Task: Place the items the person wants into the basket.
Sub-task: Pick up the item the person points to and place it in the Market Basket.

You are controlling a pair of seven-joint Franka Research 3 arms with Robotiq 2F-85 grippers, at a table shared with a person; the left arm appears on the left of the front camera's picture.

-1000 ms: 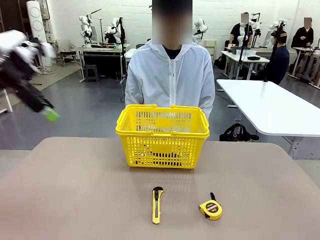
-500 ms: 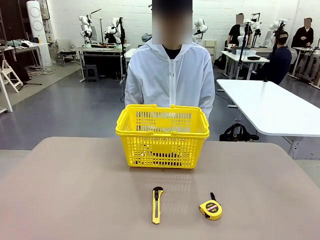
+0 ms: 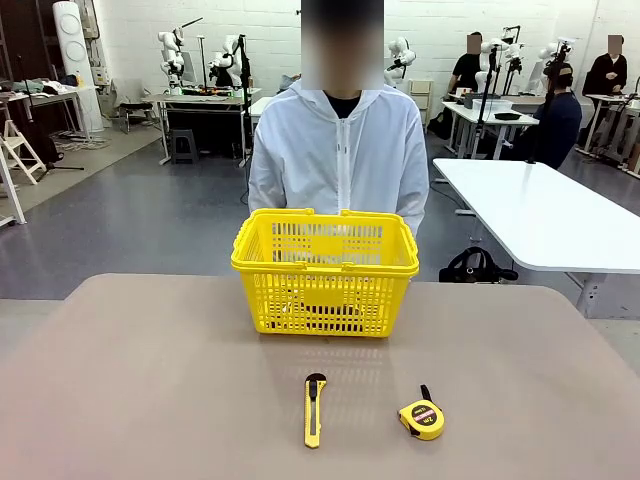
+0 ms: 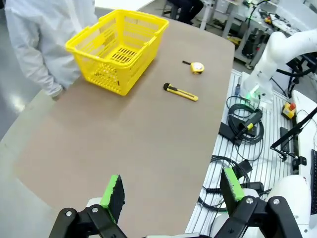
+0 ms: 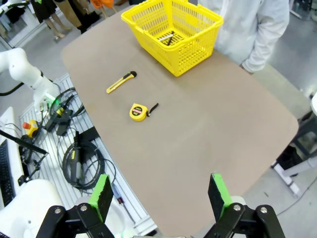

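From up here I see the table with the basket at its far edge, right in front of the person; two pens lie inside it, while the knife and tape measure lie near my edge. Both arms are pulled back high: left gripper and right gripper gape wide, empty. I judge the placing done; next I'd only wait for another request.

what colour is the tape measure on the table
Yellow, with a black strap; the tape measure shows best in the front view.
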